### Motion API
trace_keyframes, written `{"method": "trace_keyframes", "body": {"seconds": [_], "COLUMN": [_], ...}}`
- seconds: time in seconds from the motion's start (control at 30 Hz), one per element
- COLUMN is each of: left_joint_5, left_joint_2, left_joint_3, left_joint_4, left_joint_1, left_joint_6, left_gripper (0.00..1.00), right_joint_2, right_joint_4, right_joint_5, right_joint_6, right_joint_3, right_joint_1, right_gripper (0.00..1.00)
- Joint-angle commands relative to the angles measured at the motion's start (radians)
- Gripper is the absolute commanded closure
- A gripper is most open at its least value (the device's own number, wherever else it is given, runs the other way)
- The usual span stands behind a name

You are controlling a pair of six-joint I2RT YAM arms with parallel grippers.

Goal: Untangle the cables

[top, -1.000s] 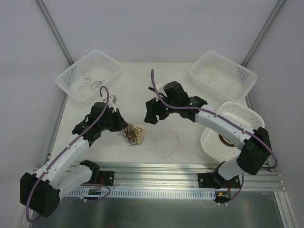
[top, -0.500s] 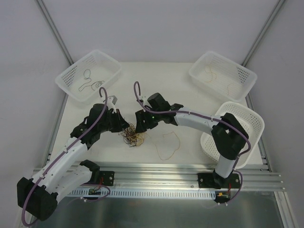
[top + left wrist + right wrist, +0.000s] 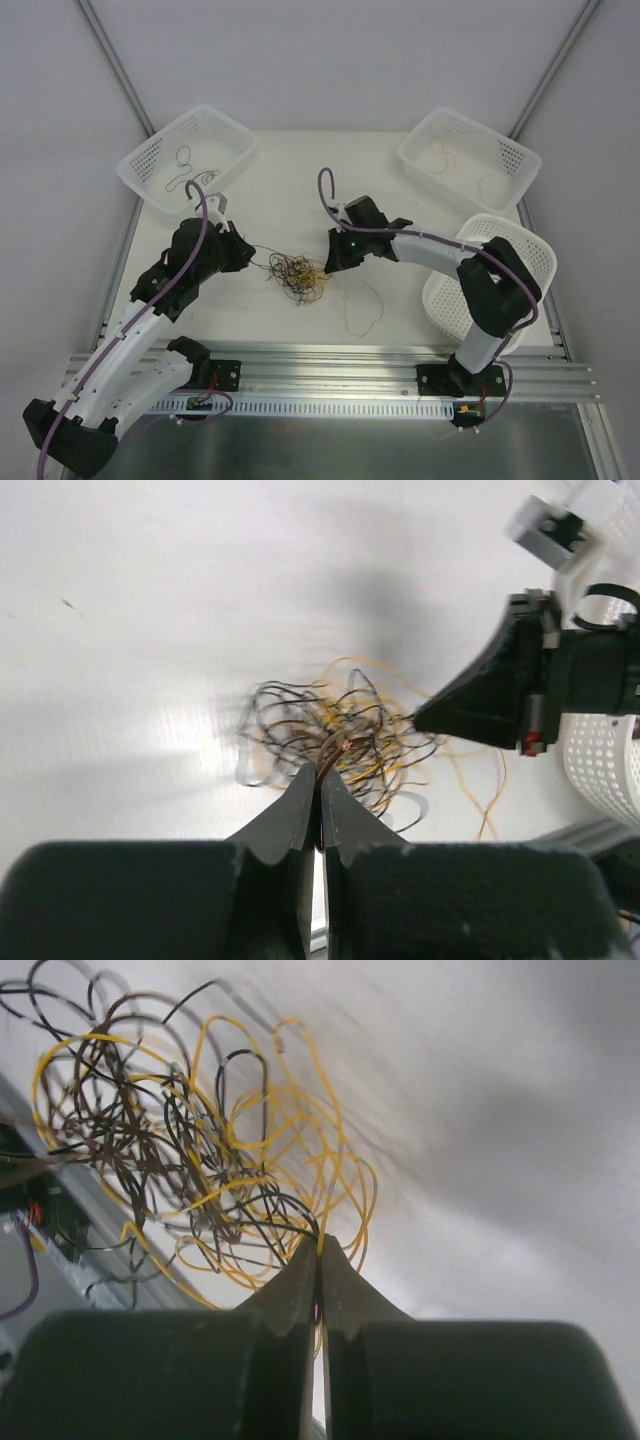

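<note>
Now the left gripper [image 3: 320,776] is pinching closed on one brown strand — a thin line is running from it rightward to the cables [image 3: 298,275], which are lying as a tangled clump on the table [image 3: 290,180] between both arms. Just right of the clump, the right gripper [image 3: 320,1250] is clamping closed on yellow and black strands at its edge. Nearer and further right, a loose strand [image 3: 362,305] is lying apart.

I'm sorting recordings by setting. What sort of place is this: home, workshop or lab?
Most likely a robot lab test cell: a white table closed in by plain white panels, an aluminium mounting rail along its near edge, and white plastic baskets set around a tangle of thin cables.
</note>
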Motion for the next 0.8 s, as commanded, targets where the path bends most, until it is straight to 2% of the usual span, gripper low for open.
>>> {"method": "trace_keyframes", "body": {"seconds": [0.0,0.17,0.23,0.37,0.6,0.73,0.77], "left_joint_5": [-0.192,-0.405,-0.426,-0.397,-0.254,-0.274,-0.266], "left_joint_2": [-0.032,-0.029,-0.022,-0.018,-0.012,-0.029,-0.032], "left_joint_3": [0.131,0.245,0.265,0.273,0.216,0.202,0.204], "left_joint_4": [-0.068,-0.202,-0.229,-0.241,-0.218,-0.218,-0.217], "left_joint_1": [0.003,0.057,0.11,0.173,0.175,0.177,0.177], "left_joint_6": [0.07,0.119,0.133,0.139,0.127,0.153,0.159], "left_gripper": [1.0,1.0,1.0,1.0,1.0,1.0,1.0], "right_joint_2": [-0.158,-0.296,-0.322,-0.367,-0.359,-0.333,-0.325], "right_joint_4": [-0.064,-0.216,-0.242,-0.279,-0.259,-0.267,-0.285], "right_joint_5": [0.085,0.17,0.19,0.197,0.147,0.155,0.148], "right_joint_6": [-0.029,-0.075,-0.066,-0.065,-0.049,-0.063,-0.068], "right_joint_3": [-0.037,-0.02,-0.008,0.023,0.035,0.096,0.113], "right_joint_1": [-0.131,-0.301,-0.34,-0.385,-0.382,-0.383,-0.382], "right_gripper": [0.99,0.99,0.99,0.99,0.99,0.99,0.91]}}
